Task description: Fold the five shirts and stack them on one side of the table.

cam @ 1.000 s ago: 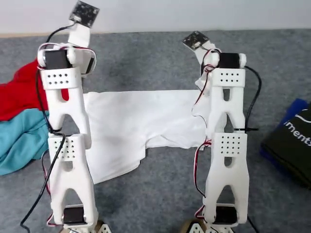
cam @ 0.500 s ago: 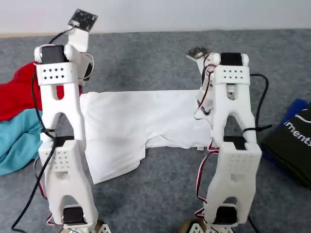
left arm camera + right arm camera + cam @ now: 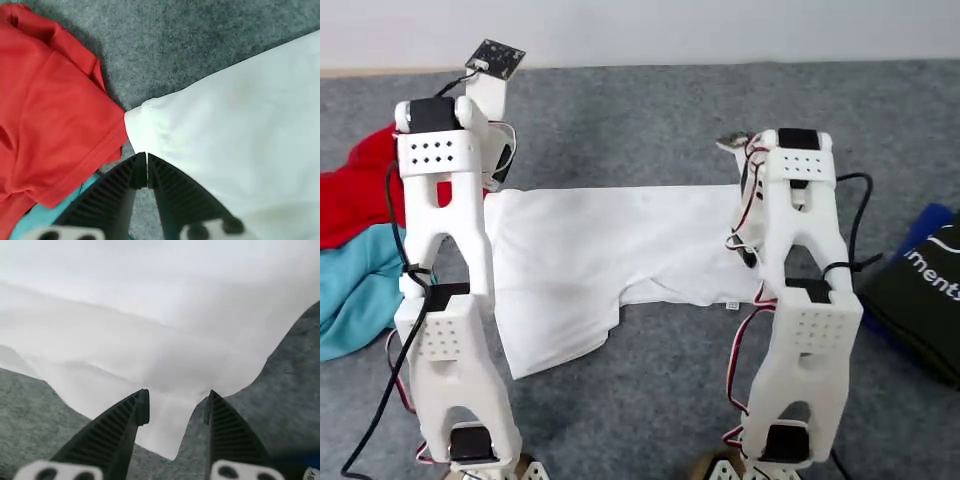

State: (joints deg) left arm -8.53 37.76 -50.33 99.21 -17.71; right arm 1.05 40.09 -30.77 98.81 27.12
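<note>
Gripping both corners of the white shirt [image 3: 610,260] evenly is advised: left claw [image 3: 146,162] closed at 1 corner, right claw [image 3: 175,402] open.

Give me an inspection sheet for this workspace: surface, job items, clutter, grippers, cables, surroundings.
Surface: grey felt-like table cover.
Job's things: white shirt spread flat between the left arm and the right arm; red shirt crumpled beside the left arm, overlapping the teal shirt; black shirt lying on a blue shirt beside the right arm.
Clutter: nothing seen.
Grippers: left gripper shut, tips at the white shirt's corner next to the red shirt; right gripper open over the white shirt's edge.
Cables: red, white and black wires run along both arms.
Surroundings: pale wall behind the table.
</note>
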